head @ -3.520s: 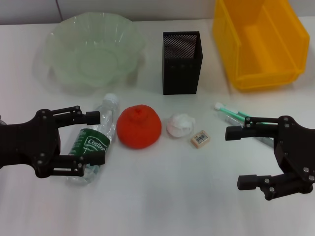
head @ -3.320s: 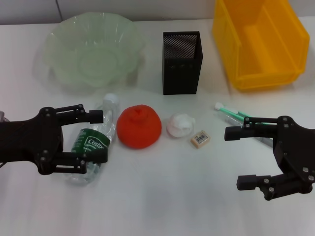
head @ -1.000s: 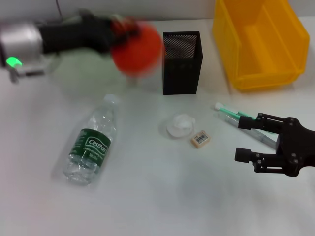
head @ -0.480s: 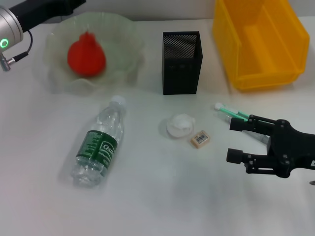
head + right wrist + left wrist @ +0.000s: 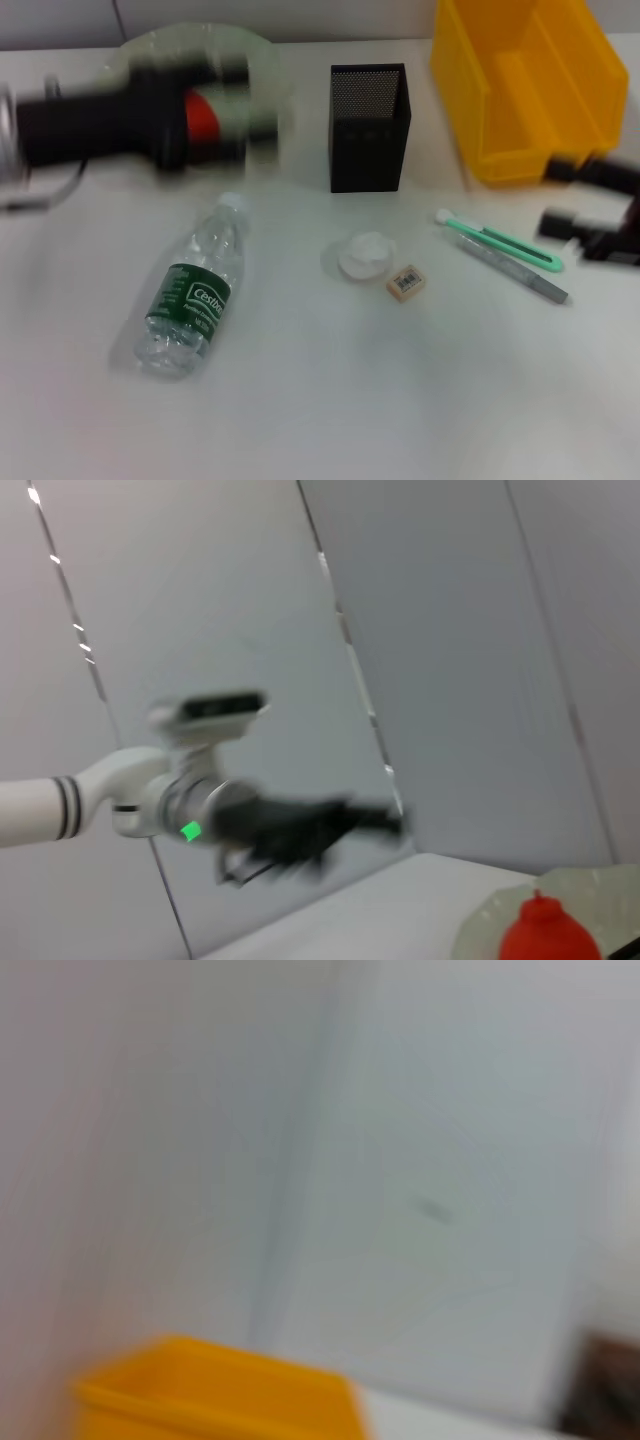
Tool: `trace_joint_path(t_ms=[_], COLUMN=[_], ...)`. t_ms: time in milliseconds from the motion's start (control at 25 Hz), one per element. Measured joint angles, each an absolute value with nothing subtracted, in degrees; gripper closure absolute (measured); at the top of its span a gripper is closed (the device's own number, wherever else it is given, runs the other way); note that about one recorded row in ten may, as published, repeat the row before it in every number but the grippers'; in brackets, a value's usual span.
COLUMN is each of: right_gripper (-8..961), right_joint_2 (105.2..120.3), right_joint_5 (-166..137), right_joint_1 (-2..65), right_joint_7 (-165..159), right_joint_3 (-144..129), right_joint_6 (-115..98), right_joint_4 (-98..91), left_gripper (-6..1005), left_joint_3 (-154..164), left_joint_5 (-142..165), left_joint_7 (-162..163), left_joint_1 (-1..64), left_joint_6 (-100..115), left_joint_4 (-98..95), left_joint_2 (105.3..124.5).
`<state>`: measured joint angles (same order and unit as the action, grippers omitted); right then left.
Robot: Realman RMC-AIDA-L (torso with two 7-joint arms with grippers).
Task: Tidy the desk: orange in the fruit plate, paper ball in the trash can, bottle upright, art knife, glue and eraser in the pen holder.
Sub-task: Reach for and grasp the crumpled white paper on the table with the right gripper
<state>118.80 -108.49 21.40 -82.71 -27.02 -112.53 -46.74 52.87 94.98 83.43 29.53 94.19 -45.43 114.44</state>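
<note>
The orange (image 5: 203, 118) lies in the pale-green fruit plate (image 5: 262, 52), partly hidden by my blurred left gripper (image 5: 232, 102), which hangs open above it. The right wrist view shows that gripper (image 5: 385, 822) well above the orange (image 5: 540, 935) and the plate (image 5: 490, 920). The bottle (image 5: 190, 300) lies on its side at the left. The paper ball (image 5: 365, 255) and the eraser (image 5: 407, 282) sit at the middle. The green art knife and the grey glue lie side by side to their right. My right gripper (image 5: 560, 195) is open at the right edge, beyond them.
The black mesh pen holder (image 5: 368, 125) stands at the back middle. The yellow trash can (image 5: 525, 85) is at the back right; it also shows in the left wrist view (image 5: 220, 1390). White tabletop runs along the front.
My left arm has swung in over the fruit plate, where the orange stays. My right gripper has drawn back to the right edge, uncovering the glue and the art knife.
</note>
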Motion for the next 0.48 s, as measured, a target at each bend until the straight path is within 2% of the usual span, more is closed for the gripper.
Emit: trace_joint_path(t_ms=[120,280,320,360,480], right_gripper=[129,129,129,129,129], right_joint_2=[119.01,118.62,118.39,118.39,118.52], right_joint_5=[-109.57,-116.57,-125.01,-125.01,-136.07], right_joint_1=[23.18,26.42,30.08,30.08,35.76], right_joint_7=[-100.49,-112.77,-119.60,-119.60,-126.09], right_joint_3=[-28.88,-35.36,-41.07,-41.07,-48.32], right_joint_6=[-114.61,-114.63,-114.65,-114.65,-113.78], right_joint_4=[-66.14,-78.18,-83.84,-83.84,-86.36], left_gripper=[184,185,185,184,184], left_joint_3=[52.78,52.52,52.47,52.41,52.34], left_joint_5=[104.01,107.21,107.68,108.00,107.91], left_joint_7=[81.24,81.17,81.14,81.13,81.12], left_joint_1=[29.33,28.98,28.79,28.27,27.59], left_joint_6=[101.38,102.13,102.12,102.09,102.20], left_joint_4=[-46.25,-46.12,-46.10,-46.12,-46.21], left_joint_2=[114.66,115.23,115.39,115.55,115.54])
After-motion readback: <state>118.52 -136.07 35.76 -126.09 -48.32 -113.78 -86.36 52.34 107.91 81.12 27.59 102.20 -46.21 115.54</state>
